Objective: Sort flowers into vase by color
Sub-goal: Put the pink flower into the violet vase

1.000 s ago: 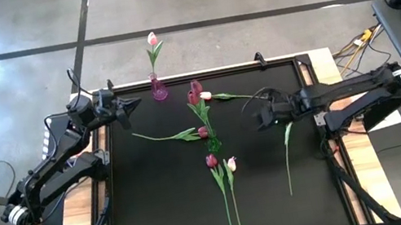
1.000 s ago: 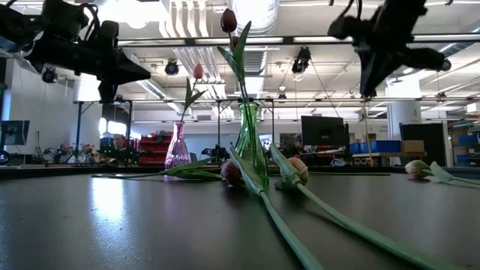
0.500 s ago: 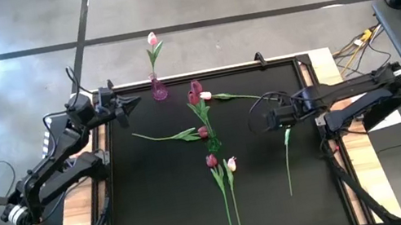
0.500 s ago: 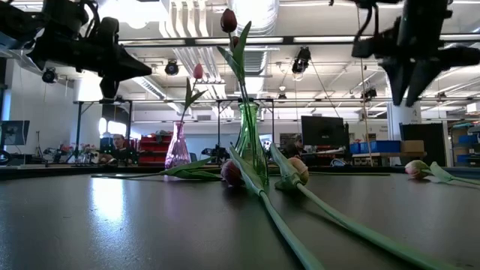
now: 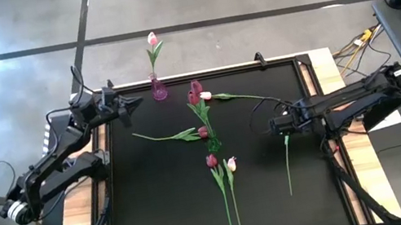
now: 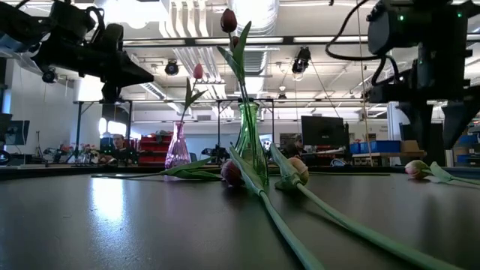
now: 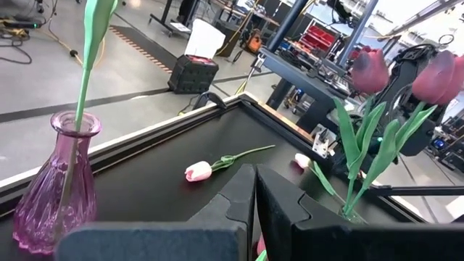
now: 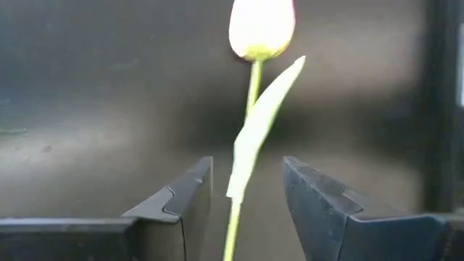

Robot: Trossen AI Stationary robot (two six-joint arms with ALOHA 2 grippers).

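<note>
From above, my right hand (image 5: 275, 125) reaches low over the right part of the black worktop (image 5: 160, 211), above the head end of a tulip (image 5: 288, 159) lying there. My left hand (image 5: 133, 104) waits over the far left corner, near a pink vase (image 5: 158, 89) holding one pale tulip (image 5: 153, 42). A green vase (image 5: 212, 141) at the middle holds dark tulips (image 5: 195, 90), and more flowers lie around it. At worktop level, my right hand (image 6: 429, 139) hangs on the right, clear of the surface, behind two stems (image 6: 330, 217) running toward the camera. From my left wrist, my fingers (image 7: 272, 210) are pressed together and empty. From my right wrist, my fingers (image 8: 319, 199) stand apart on either side of a pale tulip's stem (image 8: 243, 152), not touching it.
</note>
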